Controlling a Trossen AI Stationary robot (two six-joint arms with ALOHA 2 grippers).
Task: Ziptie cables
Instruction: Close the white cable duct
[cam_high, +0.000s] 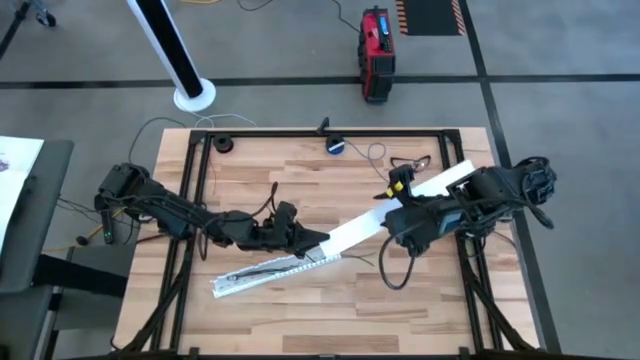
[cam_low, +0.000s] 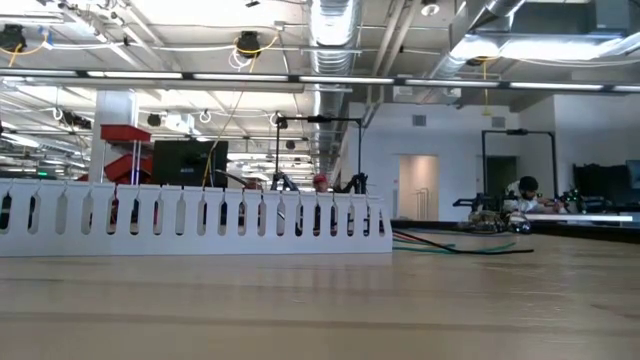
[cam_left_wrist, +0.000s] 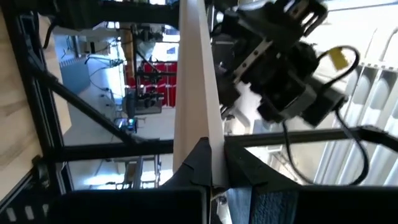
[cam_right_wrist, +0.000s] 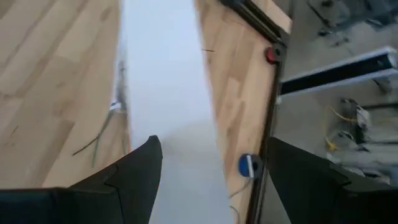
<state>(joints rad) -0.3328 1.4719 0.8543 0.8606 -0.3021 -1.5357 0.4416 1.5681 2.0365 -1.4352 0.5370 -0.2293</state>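
A long plain white strip (cam_high: 400, 205) runs slantwise from the table's middle toward the far right. My left gripper (cam_high: 316, 241) is shut on its near-left end. My right gripper (cam_high: 393, 221) stands open over the strip's middle, one finger on each side of the strip (cam_right_wrist: 168, 99). A white perforated strip (cam_high: 268, 270) lies flat near the front, left of centre, standing tall in the low view (cam_low: 200, 220). Thin loose cables (cam_right_wrist: 99, 137) lie on the wood beside the plain strip; green and dark cables (cam_low: 460, 246) rest on the tabletop. My left gripper pinches the plain strip's near-left end (cam_left_wrist: 209, 163) between its two fingers, coming level from the table's left and lying along the strip. The strip runs away from the fingers toward my right gripper; whether it is clear of the table does not show.
A small round blue device (cam_high: 337, 146) with a pale cord sits at the far edge, also in the right wrist view (cam_right_wrist: 249, 164). A black knob (cam_high: 222, 144) sits at the far left corner. Black frame bars (cam_high: 190, 200) run along the table's sides. Thin wires (cam_high: 412, 160) lie far right.
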